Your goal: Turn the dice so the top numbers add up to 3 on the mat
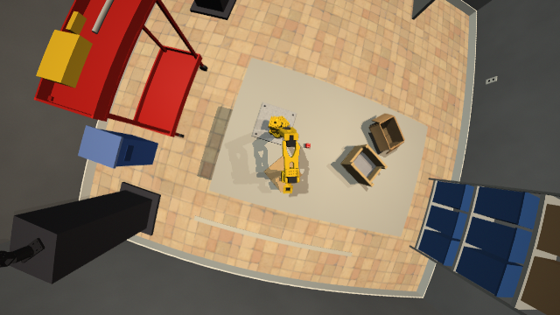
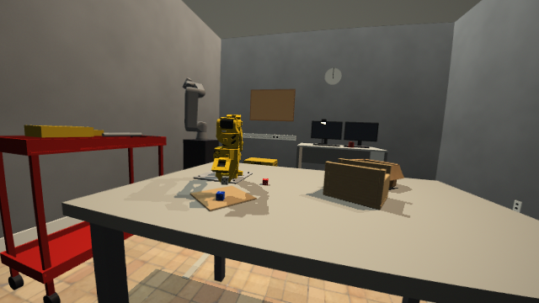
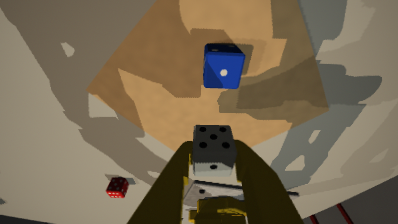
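Observation:
My gripper is shut on the white die. It holds it raised near the mat's base-side edge; the exact height is unclear. In the wrist view its five faces the camera and its lit upper face shows one pip. The blue die sits flat on the brown mat, one pip on top. In the top view the arm hides the blue and white dice. The red die lies flat off the mat, several pips on its lit top.
Two open cardboard boxes stand on the table, beyond the red die from the mat. The robot's base plate lies behind the mat. The arm's shadow falls across mat and table.

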{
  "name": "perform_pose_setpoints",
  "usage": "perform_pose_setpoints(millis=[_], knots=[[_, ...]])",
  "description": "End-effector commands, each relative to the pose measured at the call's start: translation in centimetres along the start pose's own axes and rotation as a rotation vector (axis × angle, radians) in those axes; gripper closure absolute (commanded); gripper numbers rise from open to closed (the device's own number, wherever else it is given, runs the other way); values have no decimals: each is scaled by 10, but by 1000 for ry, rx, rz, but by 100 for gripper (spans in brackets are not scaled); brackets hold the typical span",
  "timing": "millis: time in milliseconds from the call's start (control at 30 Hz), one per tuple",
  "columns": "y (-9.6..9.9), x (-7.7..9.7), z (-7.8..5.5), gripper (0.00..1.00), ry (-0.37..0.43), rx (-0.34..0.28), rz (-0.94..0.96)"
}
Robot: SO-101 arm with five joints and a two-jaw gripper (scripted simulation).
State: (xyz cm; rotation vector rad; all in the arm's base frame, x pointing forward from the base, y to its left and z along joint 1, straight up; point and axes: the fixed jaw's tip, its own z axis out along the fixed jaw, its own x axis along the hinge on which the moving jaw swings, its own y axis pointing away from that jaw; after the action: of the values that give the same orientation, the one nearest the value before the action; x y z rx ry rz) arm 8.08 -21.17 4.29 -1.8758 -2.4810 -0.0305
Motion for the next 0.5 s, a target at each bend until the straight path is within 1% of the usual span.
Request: perform_pose_setpoints(millis=[0,33,67,467], knots=[[-3,0,-2,100,-13,-2,20],[-3,0,-2,100,-13,-2,20],[-8,-1,-6,100,-41,-4,38],[-8,-1,-6,100,-41,-4,38]])
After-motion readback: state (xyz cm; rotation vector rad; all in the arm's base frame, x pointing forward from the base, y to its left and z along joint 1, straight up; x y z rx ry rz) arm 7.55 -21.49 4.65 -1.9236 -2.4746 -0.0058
